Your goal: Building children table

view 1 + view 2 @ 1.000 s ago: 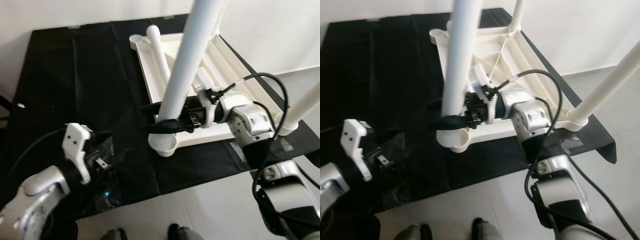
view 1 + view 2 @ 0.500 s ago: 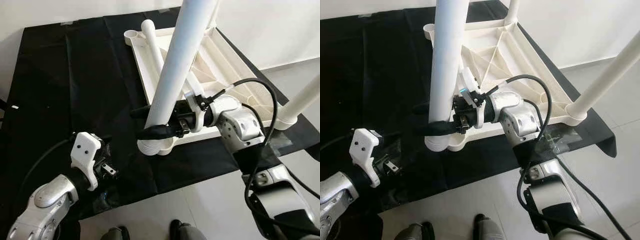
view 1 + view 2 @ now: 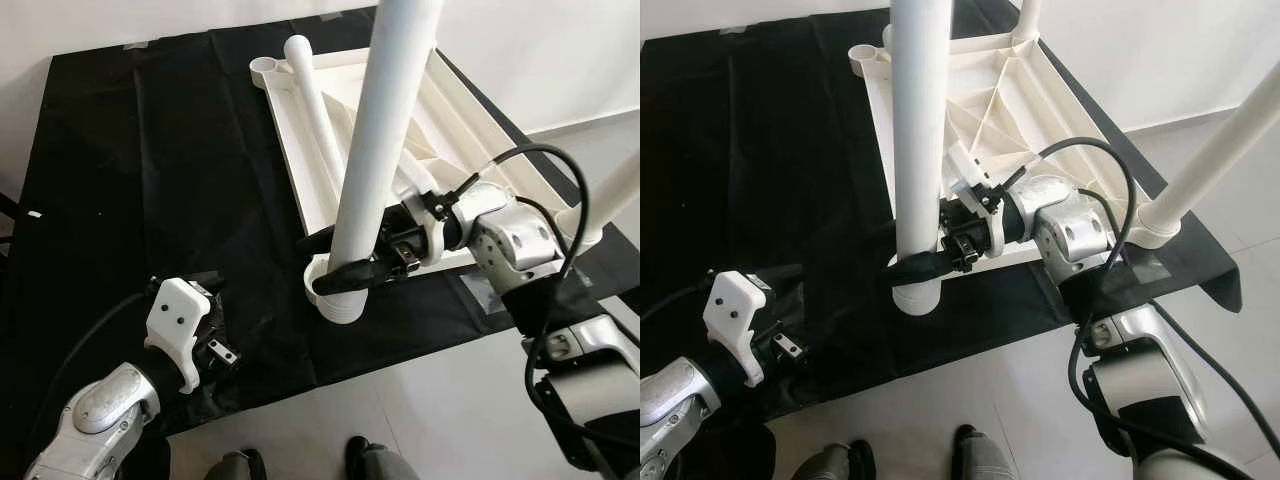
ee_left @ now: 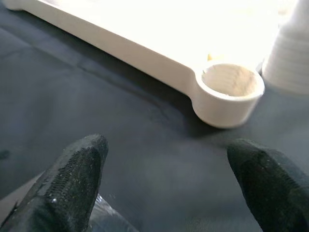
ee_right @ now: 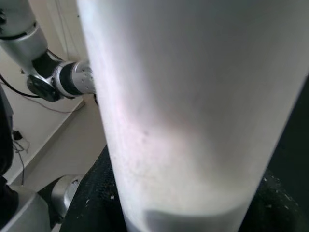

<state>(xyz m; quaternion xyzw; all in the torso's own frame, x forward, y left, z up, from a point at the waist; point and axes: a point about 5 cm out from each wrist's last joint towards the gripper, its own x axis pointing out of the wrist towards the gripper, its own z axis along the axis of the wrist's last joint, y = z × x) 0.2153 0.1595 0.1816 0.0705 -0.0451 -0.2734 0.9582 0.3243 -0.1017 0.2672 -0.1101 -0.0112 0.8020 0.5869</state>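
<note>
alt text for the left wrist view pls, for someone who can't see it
Two open black fingers of the left end effector hover above a black cloth, pointing toward an empty round leg socket at the corner of a white upside-down table top. The ribbed end of a white table leg stands just beside that socket.
</note>
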